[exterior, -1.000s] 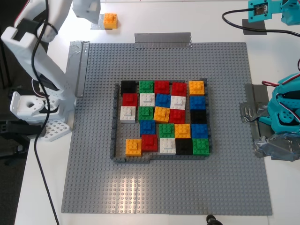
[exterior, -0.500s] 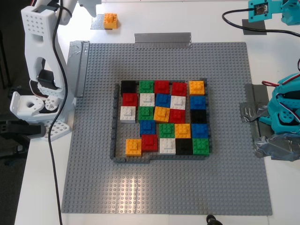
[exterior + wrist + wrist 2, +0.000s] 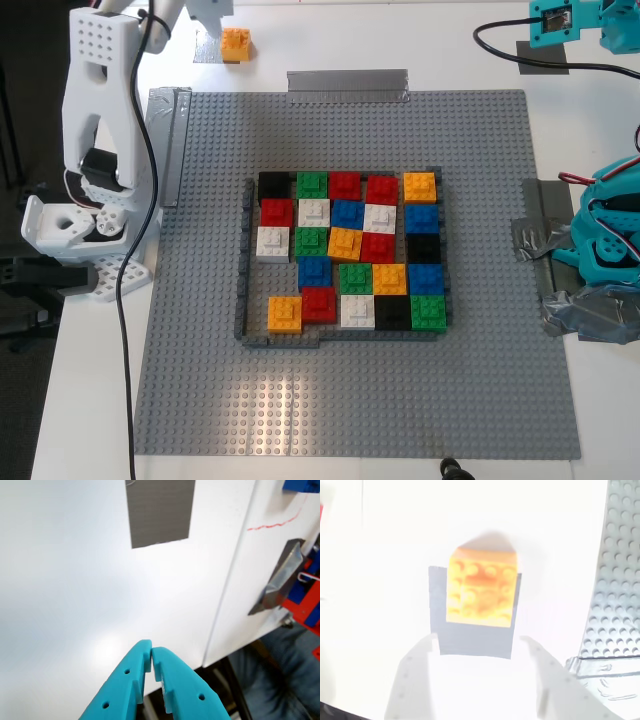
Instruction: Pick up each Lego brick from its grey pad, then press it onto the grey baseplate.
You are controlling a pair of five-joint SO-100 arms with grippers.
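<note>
The second wrist view looks straight down on the orange Lego brick (image 3: 482, 587), which sits squarely on its grey pad (image 3: 472, 640), a flat, shiny patch of tape only a little larger than the brick; the exterior view shows the same brick (image 3: 236, 44) as a small orange square at the top edge, with the pad under it partly hidden by the white arm (image 3: 100, 110). My second hand (image 3: 477, 652) hangs over the near edge of that pad with its two pale fingers (image 3: 412, 680) spread wide apart and nothing between them, the brick untouched just beyond their tips (glare washes out much of this view). My first hand (image 3: 151, 652) is turquoise plastic, its pointed jaws drawn together and holding nothing, above bare white tabletop (image 3: 60, 590) near a second, empty grey tape patch (image 3: 160, 511). Only the exterior view takes in the whole of the large studded grey baseplate (image 3: 360, 400), where a low dark-grey frame (image 3: 241, 260) encloses a mosaic of red, green, blue, white, black and orange bricks (image 3: 347, 250), with a long strip of creased grey tape (image 3: 347, 84) at its far edge
</note>
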